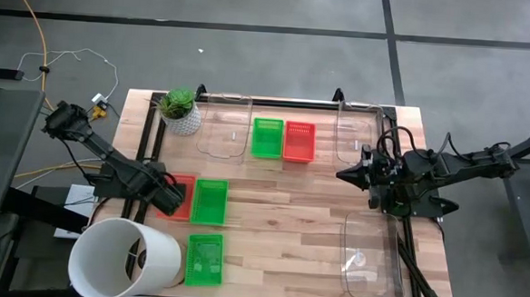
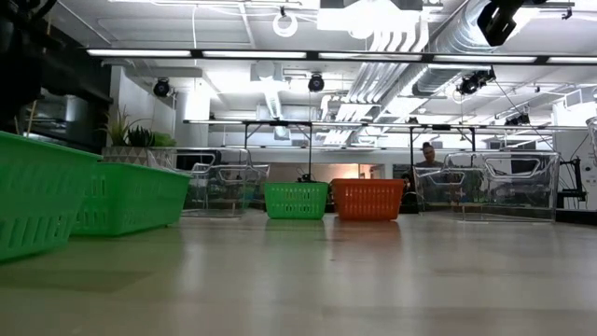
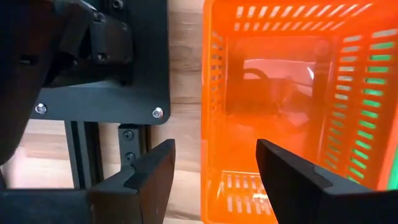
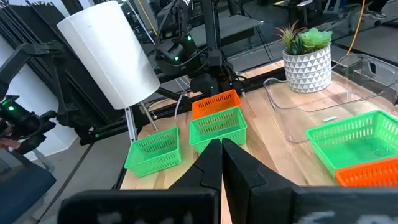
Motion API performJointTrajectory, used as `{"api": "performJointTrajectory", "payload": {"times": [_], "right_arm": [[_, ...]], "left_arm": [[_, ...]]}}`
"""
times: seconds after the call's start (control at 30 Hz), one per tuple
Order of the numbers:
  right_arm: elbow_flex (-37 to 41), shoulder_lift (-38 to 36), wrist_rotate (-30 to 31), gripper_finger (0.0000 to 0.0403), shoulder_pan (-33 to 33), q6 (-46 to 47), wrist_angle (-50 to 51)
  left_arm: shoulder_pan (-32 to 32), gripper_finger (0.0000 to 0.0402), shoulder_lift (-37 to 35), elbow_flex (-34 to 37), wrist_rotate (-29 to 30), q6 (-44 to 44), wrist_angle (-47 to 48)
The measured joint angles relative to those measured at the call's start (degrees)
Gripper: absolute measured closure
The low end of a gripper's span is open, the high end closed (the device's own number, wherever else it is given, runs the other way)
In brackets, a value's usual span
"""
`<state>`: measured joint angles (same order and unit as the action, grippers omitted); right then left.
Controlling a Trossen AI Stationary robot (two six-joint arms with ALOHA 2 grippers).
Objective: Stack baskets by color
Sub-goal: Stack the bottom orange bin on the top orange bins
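A red basket (image 1: 184, 199) rests on its base at the table's left, with a green basket (image 1: 209, 201) beside it. My left gripper (image 3: 214, 149) points down over the red basket, open. One finger (image 3: 155, 177) stands outside the long wall on the table's left side (image 3: 210, 124) and the other (image 3: 292, 180) stands inside. Another green basket (image 1: 205, 259) sits near the front edge. A green basket (image 1: 267, 138) and a red one (image 1: 299, 141) stand side by side at the far middle. My right gripper (image 1: 347, 176) waits shut above the table's right.
A large white lampshade stands on metal legs at the near left corner. A potted plant (image 1: 181, 110) stands at the far left. Clear plastic bins sit at the far middle (image 1: 225, 126), far right (image 1: 357, 135) and near right (image 1: 373, 259). Bare wood lies mid-table.
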<state>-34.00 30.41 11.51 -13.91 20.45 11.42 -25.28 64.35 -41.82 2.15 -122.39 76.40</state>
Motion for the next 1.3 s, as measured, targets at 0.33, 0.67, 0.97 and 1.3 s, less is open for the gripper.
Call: {"api": "performJointTrajectory", "payload": {"times": [0.33, 0.67, 0.97, 1.3], "right_arm": [[0.0, 0.0, 0.0, 0.0403, 0.0, 0.0, 0.2], [0.0, 0.0, 0.0, 0.0403, 0.0, -0.1, 0.2], [0.0, 0.0, 0.3, 0.0403, 0.0, -1.0, 0.4], [0.0, 0.0, 2.0, 0.0403, 0.0, -1.8, 0.5]], "left_arm": [[-0.7, 0.019, 8.9, -0.2, -3.5, 1.2, -3.0], [-0.7, 0.019, 16.4, -0.2, -2.4, -0.3, -8.9], [-0.6, 0.019, 17.3, -0.2, 1.2, -4.4, -12.6], [-0.6, 0.019, 17.3, -0.2, 3.7, -6.0, -16.8]]}}
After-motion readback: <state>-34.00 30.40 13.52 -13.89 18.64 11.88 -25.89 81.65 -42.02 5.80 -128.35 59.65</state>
